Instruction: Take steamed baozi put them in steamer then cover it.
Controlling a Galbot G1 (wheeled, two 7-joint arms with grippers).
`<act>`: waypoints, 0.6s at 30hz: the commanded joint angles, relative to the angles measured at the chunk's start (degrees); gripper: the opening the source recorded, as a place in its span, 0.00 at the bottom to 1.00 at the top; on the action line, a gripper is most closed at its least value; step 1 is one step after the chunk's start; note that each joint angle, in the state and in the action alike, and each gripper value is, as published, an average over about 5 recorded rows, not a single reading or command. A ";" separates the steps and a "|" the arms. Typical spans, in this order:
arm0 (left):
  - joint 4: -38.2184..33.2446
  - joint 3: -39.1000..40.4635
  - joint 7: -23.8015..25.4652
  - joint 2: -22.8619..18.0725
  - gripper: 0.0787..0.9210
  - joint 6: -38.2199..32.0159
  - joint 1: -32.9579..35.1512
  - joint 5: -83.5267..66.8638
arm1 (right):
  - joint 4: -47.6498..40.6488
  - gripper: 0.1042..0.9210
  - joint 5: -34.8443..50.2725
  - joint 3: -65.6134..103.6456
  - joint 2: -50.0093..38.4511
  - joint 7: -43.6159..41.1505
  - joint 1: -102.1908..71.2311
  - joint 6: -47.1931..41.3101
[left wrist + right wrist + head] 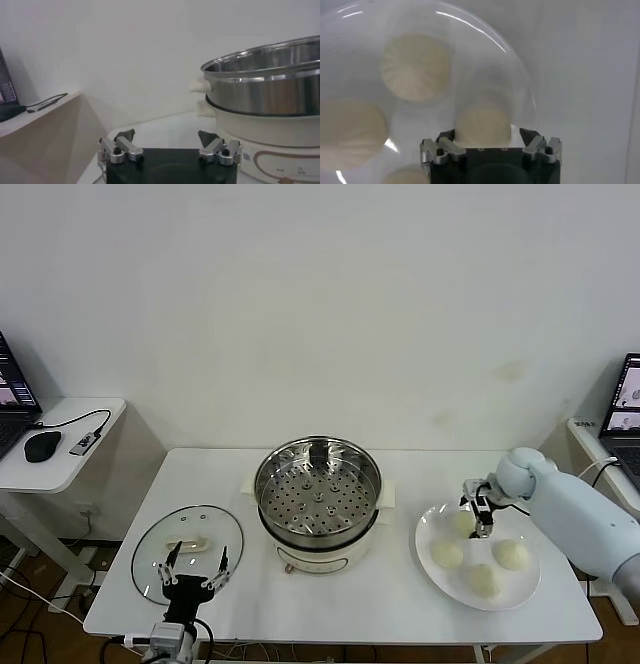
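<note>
Pickup step: right tool (481, 515) straddles a round cream-white steamed bun (482, 121) on the flat white plate (428, 568), jaws part-open, not gripping. Next: squeeze, carry to shiny steel steamer pot (318, 489) w/ perforated tray. Left tool (192, 573) idles wide open above the glass lid (150, 549).

We see the steamer (317, 502) open-topped mid-table, bare tabletop (395, 579) between it and the plate (430, 574), the cover (187, 552) lying left.

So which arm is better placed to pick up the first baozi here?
Right. The right gripper sits on the plate, fingers straddling a baozi. The left gripper hangs open over the cover, across the steamer.
</note>
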 commanded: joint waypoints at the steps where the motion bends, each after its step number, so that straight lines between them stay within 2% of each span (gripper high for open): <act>1: -0.09 -0.09 -0.08 0.11 0.88 0.00 0.02 0.01 | -0.62 0.74 0.10 -1.03 0.39 -0.22 0.68 -0.14; 6: -0.23 -0.08 -0.12 0.16 0.88 0.03 0.09 -0.01 | 0.54 0.64 1.03 -1.55 -0.56 -0.35 1.18 -0.02; 12: -0.36 0.02 -0.09 0.45 0.88 0.15 0.27 -0.13 | 5.65 0.62 5.01 -5.48 -4.57 -0.70 5.03 -0.28; 18: -0.34 0.41 0.20 0.70 0.88 0.20 0.39 -2.93 | 12.01 0.62 13.90 -13.60 -8.51 -1.28 17.74 -0.80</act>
